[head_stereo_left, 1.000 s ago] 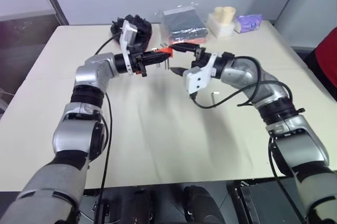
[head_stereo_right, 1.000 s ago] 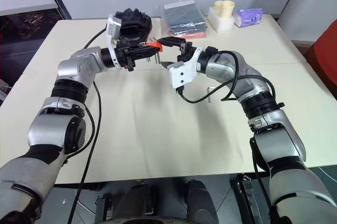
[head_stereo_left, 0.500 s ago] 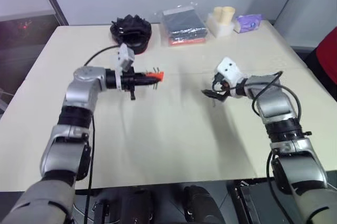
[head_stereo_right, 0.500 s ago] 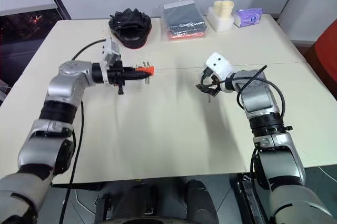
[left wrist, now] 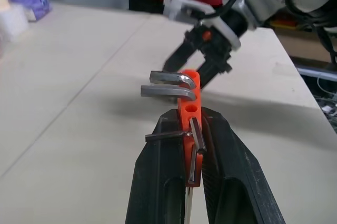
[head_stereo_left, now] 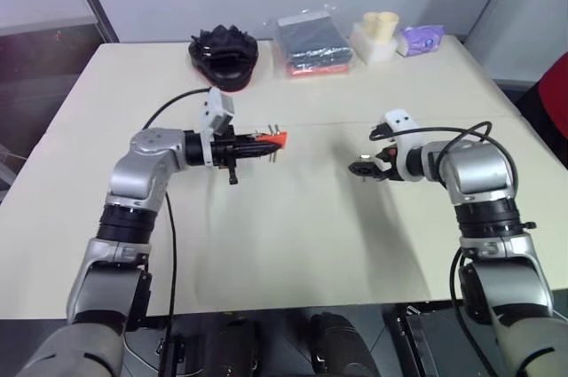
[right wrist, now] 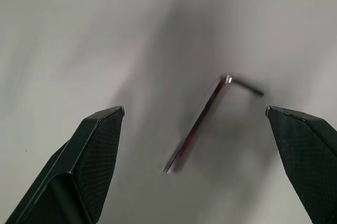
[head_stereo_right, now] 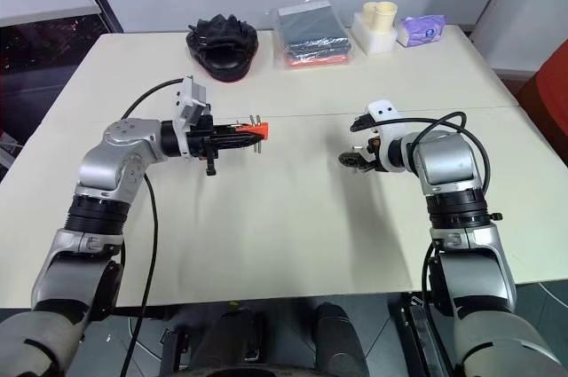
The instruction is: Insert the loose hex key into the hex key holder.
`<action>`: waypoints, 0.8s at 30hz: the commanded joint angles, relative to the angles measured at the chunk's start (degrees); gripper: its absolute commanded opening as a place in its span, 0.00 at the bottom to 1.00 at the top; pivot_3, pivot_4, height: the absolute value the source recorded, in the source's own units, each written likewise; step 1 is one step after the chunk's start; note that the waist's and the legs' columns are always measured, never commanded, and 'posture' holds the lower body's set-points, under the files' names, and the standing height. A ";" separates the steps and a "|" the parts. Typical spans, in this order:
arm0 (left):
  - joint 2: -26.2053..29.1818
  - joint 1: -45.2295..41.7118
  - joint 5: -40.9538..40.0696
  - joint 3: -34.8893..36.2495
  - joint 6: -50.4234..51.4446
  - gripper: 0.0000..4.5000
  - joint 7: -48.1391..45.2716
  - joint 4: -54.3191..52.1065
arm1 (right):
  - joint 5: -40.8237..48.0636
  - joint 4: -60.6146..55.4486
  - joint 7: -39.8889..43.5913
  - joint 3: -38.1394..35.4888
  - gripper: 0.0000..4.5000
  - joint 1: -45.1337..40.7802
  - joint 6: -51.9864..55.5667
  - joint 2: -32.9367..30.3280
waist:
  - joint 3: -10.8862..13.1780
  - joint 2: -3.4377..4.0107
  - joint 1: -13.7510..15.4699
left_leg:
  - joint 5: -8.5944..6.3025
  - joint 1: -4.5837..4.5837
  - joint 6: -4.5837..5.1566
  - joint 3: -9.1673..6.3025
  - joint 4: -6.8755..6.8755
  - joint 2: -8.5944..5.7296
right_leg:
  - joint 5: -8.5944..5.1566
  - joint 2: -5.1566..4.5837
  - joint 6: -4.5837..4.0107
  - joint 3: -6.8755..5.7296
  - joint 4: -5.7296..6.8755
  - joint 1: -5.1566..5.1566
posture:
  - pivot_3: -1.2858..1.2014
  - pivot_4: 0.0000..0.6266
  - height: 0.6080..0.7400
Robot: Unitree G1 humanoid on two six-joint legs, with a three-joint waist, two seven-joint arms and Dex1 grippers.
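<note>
Here the left jaws pinch the hex key holder (left wrist: pixel 189 129) level, right jaws spread

Silver-grey jointed arms, black cables, white wrist housings, black textured gripper fingers (right wrist: pixel 95 161).

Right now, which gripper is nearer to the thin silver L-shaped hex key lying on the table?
Right. The right gripper hangs open over the loose hex key. The left gripper is far across the table, shut on the red-orange holder.
</note>
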 commanded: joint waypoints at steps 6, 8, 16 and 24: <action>-0.64 0.77 -1.89 0.76 -0.60 0.00 2.02 -2.60 | 3.78 5.03 -6.62 -3.68 0.99 -4.23 1.94 4.04 | 0.00 0.00 -0.11 | 0.00 0.00 0.00 0.00 -0.01 0.00 | 0.00 0.00 0.00 -0.01 0.00 0.00 | 0.52 0.24 1.00; -0.90 1.31 -2.08 0.88 -0.71 0.00 2.64 -3.05 | 3.55 7.48 -8.64 -3.46 0.99 -4.96 0.80 5.53 | 0.00 0.00 -0.23 | 0.00 0.01 0.00 0.01 -0.01 0.00 | 0.00 0.00 0.00 -0.01 0.00 0.00 | 0.52 0.24 1.00; -1.42 3.35 -2.74 1.25 -0.01 0.00 4.88 -5.49 | 2.00 14.65 -12.24 0.17 0.94 -6.53 -4.98 8.31 | -0.03 -0.02 -0.41 | 0.00 0.09 0.00 0.02 0.00 0.02 | 0.00 0.00 0.00 0.01 0.00 0.04 | 0.52 0.24 1.00; -0.54 4.45 -3.50 2.16 0.29 0.00 6.71 -6.48 | 0.73 14.20 -14.67 2.94 0.11 -2.23 -4.97 9.60 | -0.10 -0.05 -0.43 | 0.00 0.13 -0.01 0.01 -0.01 0.06 | 0.00 -0.02 0.00 0.03 0.00 0.05 | 0.52 0.24 1.00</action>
